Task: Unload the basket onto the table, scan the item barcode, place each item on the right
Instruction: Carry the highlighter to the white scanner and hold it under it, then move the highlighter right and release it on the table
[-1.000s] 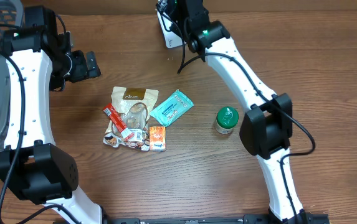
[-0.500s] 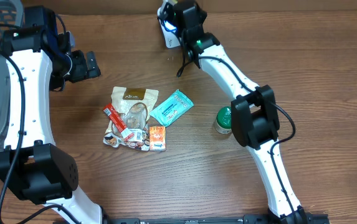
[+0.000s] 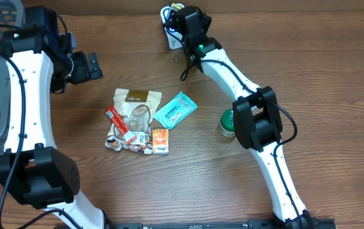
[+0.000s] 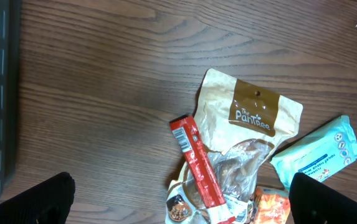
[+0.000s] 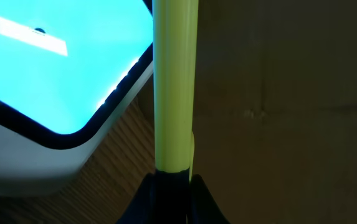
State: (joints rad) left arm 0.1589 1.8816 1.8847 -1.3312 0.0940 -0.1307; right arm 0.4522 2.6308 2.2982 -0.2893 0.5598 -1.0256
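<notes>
Gripping a yellow-green stick (image 5: 174,81) beside the lit scanner screen (image 5: 41,56), the right gripper (image 5: 174,186) is clamped narrow, while the left gripper (image 3: 94,66) hangs spread wide and empty near the snack packets (image 4: 253,118).

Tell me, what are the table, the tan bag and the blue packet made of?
Table: looks like wood or wood-look laminate, with brown grain lines. Tan bag: seems matte paper, with a see-through plastic window. Blue packet: probably soft plastic film, slightly shiny.

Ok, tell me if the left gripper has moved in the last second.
No. The left gripper sits in the same spot, open, up-left of the brown snack pouch.
</notes>
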